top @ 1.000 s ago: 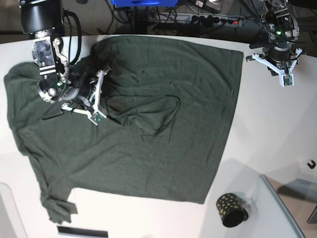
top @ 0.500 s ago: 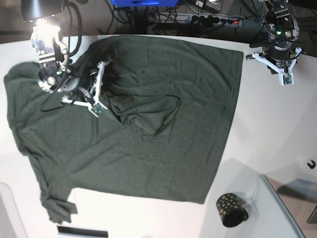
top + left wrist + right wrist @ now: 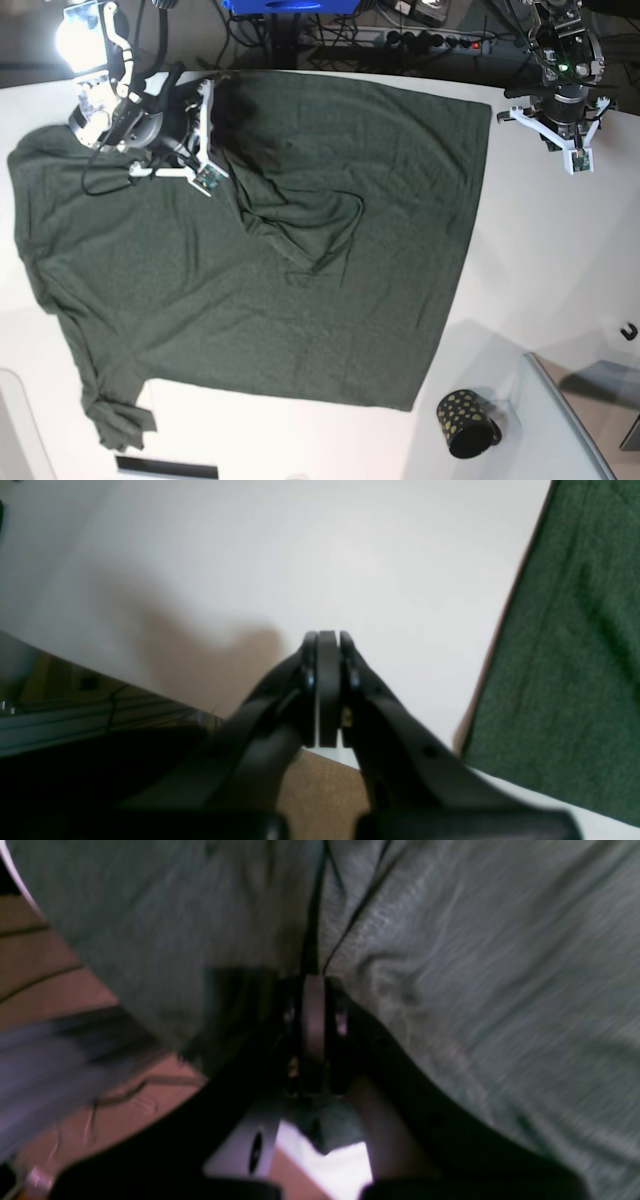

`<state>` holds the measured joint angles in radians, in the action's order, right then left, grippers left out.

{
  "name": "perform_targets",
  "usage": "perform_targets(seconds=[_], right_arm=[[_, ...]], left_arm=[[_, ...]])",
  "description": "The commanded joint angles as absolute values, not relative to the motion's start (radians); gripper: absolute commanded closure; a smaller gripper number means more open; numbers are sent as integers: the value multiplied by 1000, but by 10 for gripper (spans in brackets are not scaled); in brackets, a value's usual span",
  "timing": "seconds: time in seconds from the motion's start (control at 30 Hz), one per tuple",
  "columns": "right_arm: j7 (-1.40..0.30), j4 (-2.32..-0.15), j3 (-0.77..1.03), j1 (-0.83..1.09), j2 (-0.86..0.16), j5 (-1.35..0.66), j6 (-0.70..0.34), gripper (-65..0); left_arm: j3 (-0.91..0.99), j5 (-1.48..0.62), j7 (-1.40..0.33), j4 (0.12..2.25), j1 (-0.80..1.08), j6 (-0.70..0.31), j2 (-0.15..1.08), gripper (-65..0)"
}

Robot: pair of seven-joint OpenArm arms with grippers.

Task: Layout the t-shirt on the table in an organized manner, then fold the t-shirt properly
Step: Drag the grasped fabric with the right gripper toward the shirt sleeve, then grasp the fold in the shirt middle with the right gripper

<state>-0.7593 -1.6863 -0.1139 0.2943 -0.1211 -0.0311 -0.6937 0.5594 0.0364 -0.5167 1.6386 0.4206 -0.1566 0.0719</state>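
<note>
The dark green t-shirt [image 3: 300, 280] lies spread over the white table [image 3: 540, 260], with a rumpled fold near its middle and a bunched sleeve at the front left. My right gripper [image 3: 218, 130] is at the shirt's back left part, shut on a pinch of its fabric. In the right wrist view, creases of the t-shirt [image 3: 450, 965] run into the closed tips of the right gripper [image 3: 314, 990]. My left gripper [image 3: 562, 128] hovers over bare table beside the shirt's back right corner. Up close, the left gripper [image 3: 328, 645] is shut and empty, with the t-shirt [image 3: 565, 655] edge to its right.
A small black cup with gold dots [image 3: 466, 423] stands near the front right. A grey tray-like panel [image 3: 575, 410] sits at the front right corner. Cables and a power strip [image 3: 430, 40] run behind the table's curved back edge.
My right gripper has moved toward the table's back edge, dragging the shirt's fabric with it, and the middle fold has shifted. The left arm has stayed still.
</note>
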Motion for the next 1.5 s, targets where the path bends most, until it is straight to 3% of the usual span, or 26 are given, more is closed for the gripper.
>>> perform_targets(seconds=[0.0, 0.3, 0.47, 0.53, 0.67, 0.8, 1.13, 1.4, 1.47], right_arm=[[-743, -1696, -107, 295, -127, -39, -698, -2], [-740, -1670, -116, 335, -127, -41, -698, -11], [-742, -1704, -105, 334, -127, -41, -698, -155], [-745, -1736, -105, 334, -134, -41, -698, -183], [-746, -1808, -90, 317, -148, -41, -698, -182], [-753, -1796, -77, 166, -108, -41, -698, -183], [-745, -1219, -77, -321, 48, -41, -698, -183], [-529, -825, -77, -456, 124, -39, -698, -182], [-463, -763, -77, -463, 125, -39, -633, -182]], left_arm=[[565, 36, -499, 1655, 421, -151, 82, 0], [565, 36, -499, 1655, 421, -151, 82, 0], [565, 36, -499, 1655, 421, -151, 82, 0], [565, 36, -499, 1655, 421, -151, 82, 0], [567, 36, -499, 1655, 421, -151, 82, 0], [562, 36, -499, 1661, 421, -151, 79, 0], [559, 35, -499, 1667, 430, -151, 74, 0], [559, 35, -499, 1667, 430, -151, 71, 0], [559, 35, -499, 1667, 430, -151, 71, 0]])
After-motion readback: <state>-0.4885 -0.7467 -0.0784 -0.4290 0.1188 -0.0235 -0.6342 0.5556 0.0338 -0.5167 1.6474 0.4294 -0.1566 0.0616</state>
